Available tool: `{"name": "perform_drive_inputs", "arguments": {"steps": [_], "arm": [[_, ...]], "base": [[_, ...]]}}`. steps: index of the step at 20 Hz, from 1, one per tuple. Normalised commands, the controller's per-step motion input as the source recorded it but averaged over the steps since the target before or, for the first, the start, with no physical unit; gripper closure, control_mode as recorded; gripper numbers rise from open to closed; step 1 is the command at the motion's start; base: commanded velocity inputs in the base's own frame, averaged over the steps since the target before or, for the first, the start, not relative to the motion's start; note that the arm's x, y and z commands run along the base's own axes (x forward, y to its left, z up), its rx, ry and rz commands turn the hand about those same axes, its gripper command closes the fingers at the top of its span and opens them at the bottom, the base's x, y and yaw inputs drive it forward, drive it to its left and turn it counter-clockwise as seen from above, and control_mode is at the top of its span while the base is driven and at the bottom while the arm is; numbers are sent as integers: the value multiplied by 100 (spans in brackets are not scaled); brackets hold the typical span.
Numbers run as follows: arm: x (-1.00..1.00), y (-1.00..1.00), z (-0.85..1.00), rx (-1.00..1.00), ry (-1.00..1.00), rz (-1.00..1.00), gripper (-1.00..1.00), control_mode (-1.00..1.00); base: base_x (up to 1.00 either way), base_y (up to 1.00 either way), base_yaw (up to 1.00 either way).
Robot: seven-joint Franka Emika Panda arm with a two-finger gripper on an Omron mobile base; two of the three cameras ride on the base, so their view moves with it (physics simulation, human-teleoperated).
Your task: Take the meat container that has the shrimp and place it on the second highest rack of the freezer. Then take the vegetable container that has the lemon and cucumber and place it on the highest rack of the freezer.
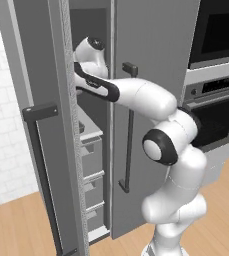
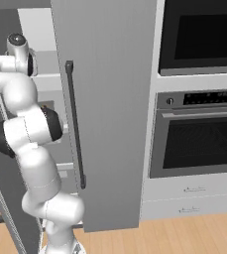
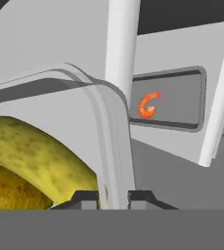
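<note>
My gripper point(image 3: 114, 197) is shut on the rim of the vegetable container point(image 3: 103, 112), which runs between the two dark fingertips. Inside this pale tray, close to the camera, lie the yellow-green cucumber point(image 3: 40, 151) and, under it, the lemon point(image 3: 11, 193). Beyond the rim, the grey meat container point(image 3: 182, 97) rests flat on a shelf with the orange shrimp point(image 3: 147, 105) curled in it. In the base views my arm point(image 1: 131, 92) reaches into the upper part of the open freezer point(image 1: 93, 30), and the hand is hidden behind the door's edge.
The freezer's open door point(image 1: 36, 100) with its dark bar handle stands at the left. Grey drawers point(image 1: 93, 165) fill the lower freezer. A closed tall door with a long handle point(image 2: 75, 124) is next to it, and black-glass ovens point(image 2: 199, 134) are to the right. A shelf's white front edge runs just behind the tray.
</note>
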Motion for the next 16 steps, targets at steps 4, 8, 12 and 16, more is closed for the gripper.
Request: {"name": "perform_drive_inputs", "arguments": {"steps": [4,8,12,16], "arm": [[34,31,0,0,0,-11,100,-100],[39,25,2,0,0,-9,100,-100],[39,21,0,0,0,-10,-100,-100],[3,-5,0,1,0,-9,-100,-100]], "base": [[0,0,0],[0,0,0],[0,0,0],[0,0,0]]}}
